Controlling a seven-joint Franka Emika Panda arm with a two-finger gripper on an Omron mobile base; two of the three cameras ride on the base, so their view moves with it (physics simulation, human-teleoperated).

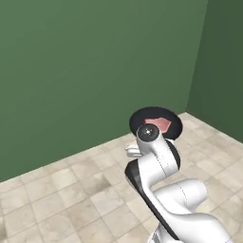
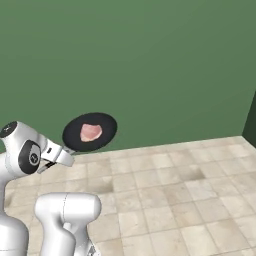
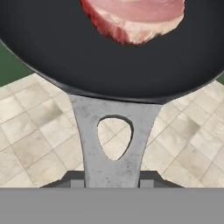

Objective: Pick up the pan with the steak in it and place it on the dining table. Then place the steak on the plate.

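The room was bare: a plain dark green wall (image 2: 150,60) ran across the back and met a second green wall at a corner on the right in the left base view. Below lay a floor of beige, mottled square stone tiles (image 2: 190,200).

The small round black frying pan (image 2: 90,132) was held in the air above this floor, in front of the green wall, resting on nothing. The flat pinkish-red slab of raw steak (image 2: 90,132) with its paler edge lay inside it, near the middle.

The tool (image 3: 112,179) was closed narrowly on the end of the pan's grey metal handle (image 3: 114,131), which has a teardrop-shaped hole, and the tiles showed through that hole.
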